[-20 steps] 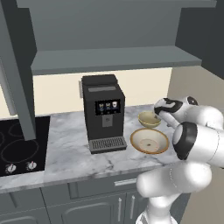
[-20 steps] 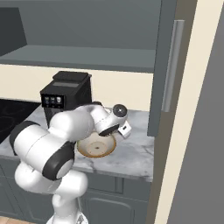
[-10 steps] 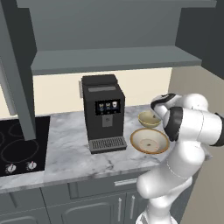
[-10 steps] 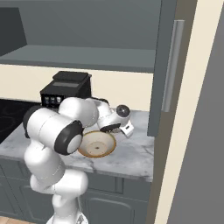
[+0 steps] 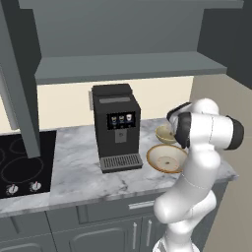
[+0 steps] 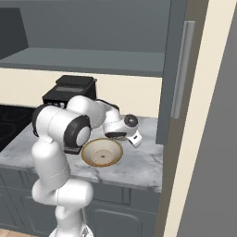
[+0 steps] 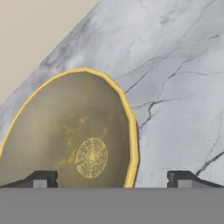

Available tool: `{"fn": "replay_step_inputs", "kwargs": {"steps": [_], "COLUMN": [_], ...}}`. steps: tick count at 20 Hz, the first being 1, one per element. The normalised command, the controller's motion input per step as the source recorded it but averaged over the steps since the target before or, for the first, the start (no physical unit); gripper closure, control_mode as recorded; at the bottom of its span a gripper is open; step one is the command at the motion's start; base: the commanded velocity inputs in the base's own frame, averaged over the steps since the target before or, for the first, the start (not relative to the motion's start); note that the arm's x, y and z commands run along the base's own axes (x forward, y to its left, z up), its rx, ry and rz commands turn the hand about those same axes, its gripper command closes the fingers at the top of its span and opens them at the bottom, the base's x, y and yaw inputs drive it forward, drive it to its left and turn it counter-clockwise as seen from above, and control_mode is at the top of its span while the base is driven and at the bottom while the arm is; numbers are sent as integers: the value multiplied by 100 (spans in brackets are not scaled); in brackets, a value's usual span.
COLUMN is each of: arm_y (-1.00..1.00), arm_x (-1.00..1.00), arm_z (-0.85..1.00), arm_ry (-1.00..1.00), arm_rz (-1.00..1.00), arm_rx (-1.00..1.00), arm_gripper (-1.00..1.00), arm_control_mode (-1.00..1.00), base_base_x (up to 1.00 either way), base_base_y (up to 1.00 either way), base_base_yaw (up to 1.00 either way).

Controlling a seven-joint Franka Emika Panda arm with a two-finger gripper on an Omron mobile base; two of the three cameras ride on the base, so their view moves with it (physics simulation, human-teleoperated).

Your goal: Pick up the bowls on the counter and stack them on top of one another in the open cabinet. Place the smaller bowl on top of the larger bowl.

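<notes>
Gripper spread above the small bowl

The arm point(image 6: 69, 127) folds forward over the counter point(image 5: 78, 170), elbow raised, wrist bent downward. The gripper point(image 7: 111, 179) is spread wide, holding nothing. In the hand view one fingertip point(image 7: 41, 179) sits over the small bowl point(image 7: 74, 135); the other sits over bare marble beside it, with the bowl's rim between them. The bowl lies directly under the hand, near the wall. It is deep, olive-tan with a yellow rim and a round pattern at its centre; it holds nothing. The large bowl point(image 6: 102, 152) sits just beside the gripper, toward the counter's front edge: shallow, tan rim, cream inside, holding nothing. The cabinet shelf point(image 5: 128, 66) is well above the hand
</notes>
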Motion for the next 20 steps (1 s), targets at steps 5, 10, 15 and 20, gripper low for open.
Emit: {"fn": "replay_step_inputs", "kwargs": {"steps": [5,10,15,20], "arm_y": [0,-1,-8,0], "arm_x": [21,13,0,0], "arm_z": [-25,-7,10,22], "arm_ry": [0,0,1,0], "arm_rz": [-1,0,-2,0], "arm_rx": [0,0,3,2], "arm_gripper": [100,100,100,100], "arm_control_mode": [-100,-100,-100,-100], "base_base_x": [0,0,0,0], "base_base_y": [0,0,0,0], "base_base_yaw": [0,0,0,0]}}
